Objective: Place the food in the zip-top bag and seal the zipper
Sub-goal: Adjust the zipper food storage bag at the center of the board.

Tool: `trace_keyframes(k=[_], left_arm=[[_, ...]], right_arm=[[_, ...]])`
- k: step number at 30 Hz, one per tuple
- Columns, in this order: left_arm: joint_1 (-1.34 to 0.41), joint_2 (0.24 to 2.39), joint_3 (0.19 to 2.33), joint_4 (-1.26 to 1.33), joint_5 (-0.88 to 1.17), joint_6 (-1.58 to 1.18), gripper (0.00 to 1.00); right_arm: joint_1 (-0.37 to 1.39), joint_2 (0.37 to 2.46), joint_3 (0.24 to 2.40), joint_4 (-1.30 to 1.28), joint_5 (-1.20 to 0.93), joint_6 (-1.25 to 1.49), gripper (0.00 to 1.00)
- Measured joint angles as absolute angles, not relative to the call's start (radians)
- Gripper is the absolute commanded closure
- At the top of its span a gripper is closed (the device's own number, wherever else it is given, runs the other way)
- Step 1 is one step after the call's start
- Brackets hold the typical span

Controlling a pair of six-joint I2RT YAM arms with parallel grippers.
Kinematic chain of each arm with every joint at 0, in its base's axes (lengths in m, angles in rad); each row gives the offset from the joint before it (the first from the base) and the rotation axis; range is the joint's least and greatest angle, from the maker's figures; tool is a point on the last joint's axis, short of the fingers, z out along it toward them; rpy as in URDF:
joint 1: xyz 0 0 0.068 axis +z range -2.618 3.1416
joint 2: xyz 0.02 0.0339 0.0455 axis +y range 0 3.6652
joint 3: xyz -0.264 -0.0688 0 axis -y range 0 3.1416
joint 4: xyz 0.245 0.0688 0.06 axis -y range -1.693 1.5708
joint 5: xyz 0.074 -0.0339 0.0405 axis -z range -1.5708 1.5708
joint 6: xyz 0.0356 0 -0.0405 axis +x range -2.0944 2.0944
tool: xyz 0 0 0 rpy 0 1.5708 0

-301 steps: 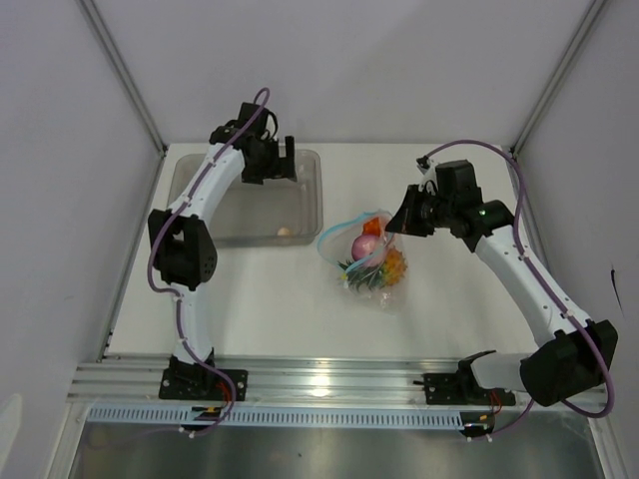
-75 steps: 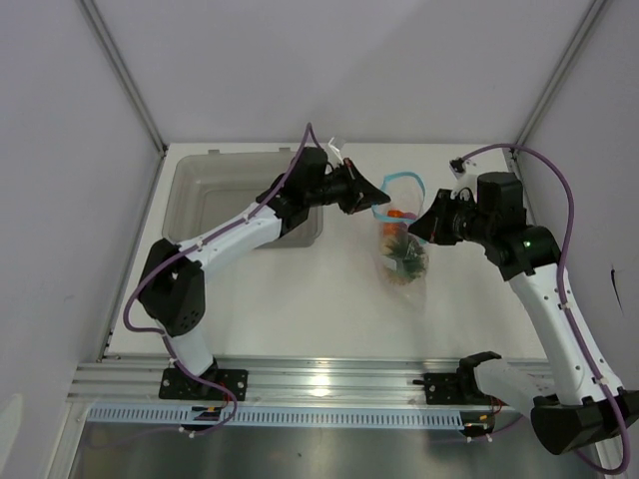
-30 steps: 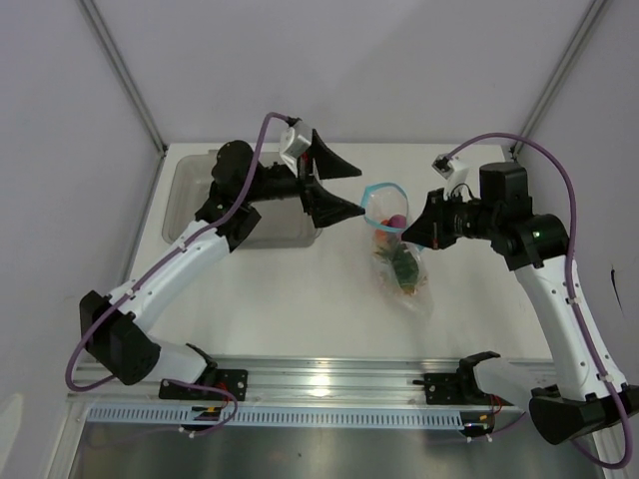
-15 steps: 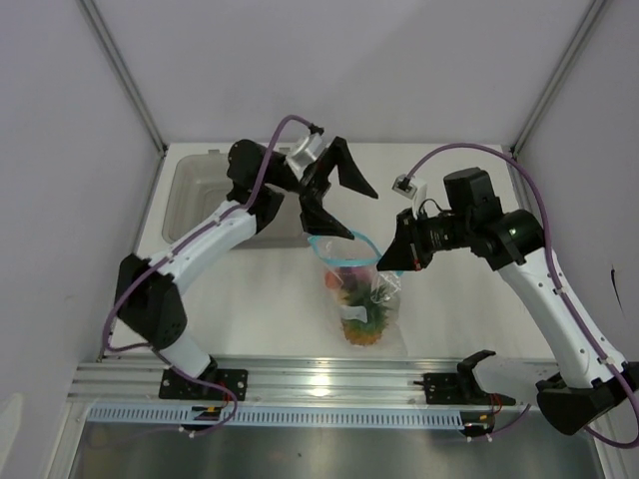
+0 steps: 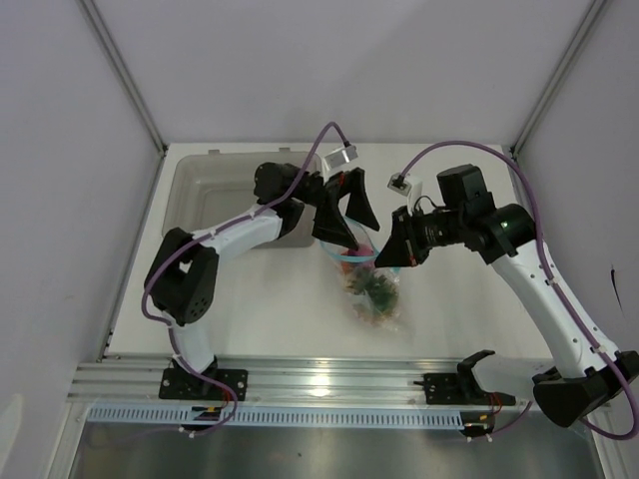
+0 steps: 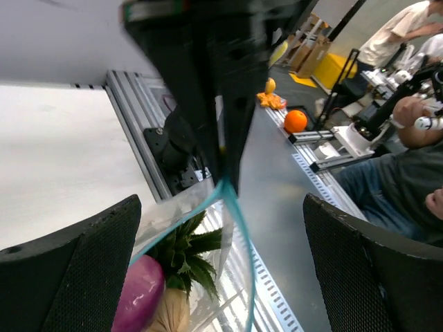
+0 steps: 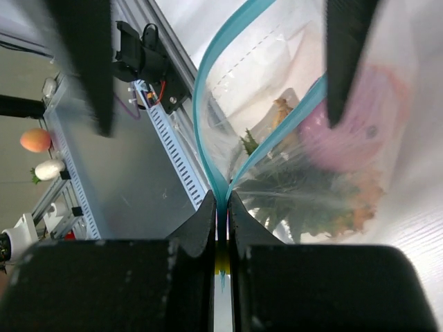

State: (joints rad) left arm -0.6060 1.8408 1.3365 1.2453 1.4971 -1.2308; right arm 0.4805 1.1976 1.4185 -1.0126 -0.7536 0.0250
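Zip-top bag: thin clear plastic, glossy, crinkled.
Zipper: smooth light-blue plastic strip.
Onion: purple, glossy, plastic-looking.
Left gripper: pads matt black, finely pebbled.
Tray: grey translucent plastic, dull sheen.
Table: white, matt, smooth.
Rail: bare ribbed metal, brushed, bright.
Arm shells: glossy white plastic.
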Motion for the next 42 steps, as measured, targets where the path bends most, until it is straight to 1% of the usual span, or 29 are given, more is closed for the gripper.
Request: trace_keyframes(k=[6,9,11,14,16,19,22,25,35,40,42], left_arm=[[-0.597,1.733,1.307,1.278,1.497,-1.184,0.01],[-0.592,1.682,1.251,1.260,1.488,-1.061,0.01],[-0.589,1.615,1.206,1.092,1.440,-0.843,0.01],[-0.602,1.507,1.232,0.683,1.252,-0.435,0.01],[-0.605,1.463,1.262,0.546,1.193,-0.288,0.01],[-0.599,1.423,1.266,0.445,1.156,-0.142,0.00],[-0.599,1.415,1.232,0.396,1.154,-0.041,0.00],[-0.611,1.417,1.208,0.267,1.151,0.082,0.00],[-0.641,1.496,1.332,-0.089,1.247,0.342,0.00],[-0.663,1.567,1.426,-0.299,1.310,0.460,0.05],[-0.671,1.592,1.454,-0.373,1.321,0.505,0.09]], right_arm=[[0.480,1.198,1.432,-1.011,-0.740,0.024,1.00],[0.480,1.201,1.435,-1.013,-0.733,0.023,1.00],[0.480,1.204,1.435,-1.014,-0.724,0.023,1.00],[0.480,1.205,1.435,-1.013,-0.712,0.022,1.00],[0.480,1.206,1.436,-1.013,-0.711,0.022,1.00],[0.480,1.208,1.439,-1.013,-0.712,0.022,1.00],[0.484,1.214,1.446,-1.012,-0.714,0.022,1.00],[0.494,1.221,1.450,-1.013,-0.715,0.022,1.00],[0.529,1.228,1.486,-1.021,-0.723,0.021,1.00],[0.529,1.235,1.533,-1.036,-0.743,-0.001,1.00],[0.529,1.238,1.543,-1.048,-0.748,-0.015,1.00]])
